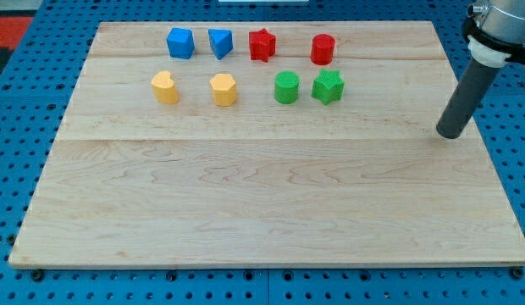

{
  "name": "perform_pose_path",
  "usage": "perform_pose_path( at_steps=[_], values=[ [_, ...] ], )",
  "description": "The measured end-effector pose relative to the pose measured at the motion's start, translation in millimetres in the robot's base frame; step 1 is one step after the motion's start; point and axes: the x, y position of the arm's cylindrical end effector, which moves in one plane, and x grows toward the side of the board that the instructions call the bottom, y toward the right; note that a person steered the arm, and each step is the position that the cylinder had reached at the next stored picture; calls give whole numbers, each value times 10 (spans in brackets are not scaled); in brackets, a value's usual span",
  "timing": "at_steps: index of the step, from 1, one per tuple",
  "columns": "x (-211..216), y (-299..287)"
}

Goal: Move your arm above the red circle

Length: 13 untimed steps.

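Note:
The red circle [323,49] stands near the top of the wooden board [262,195], right of the middle, with a red star [262,45] to its left and a green star [328,86] just below it. My rod comes down from the view's top right corner. My tip [451,134] rests on the board near its right edge, well to the right of and below the red circle, touching no block.
A blue cube [180,42] and a blue triangular block [220,42] sit in the top row at left. A yellow heart [165,87], a yellow hexagon [223,89] and a green circle [286,88] form the row below. Blue pegboard surrounds the board.

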Motion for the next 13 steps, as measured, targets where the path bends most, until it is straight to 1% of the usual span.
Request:
perform_pose_path(
  at_steps=[2,3,4,7,9,10,11,12,13],
  values=[
    [0,60],
    [-4,-10],
    [-184,-59],
    [-184,-41],
    [-114,-267],
    [-114,-269],
    [-324,-453],
    [-849,-742],
    [-1344,-816]
  ],
)
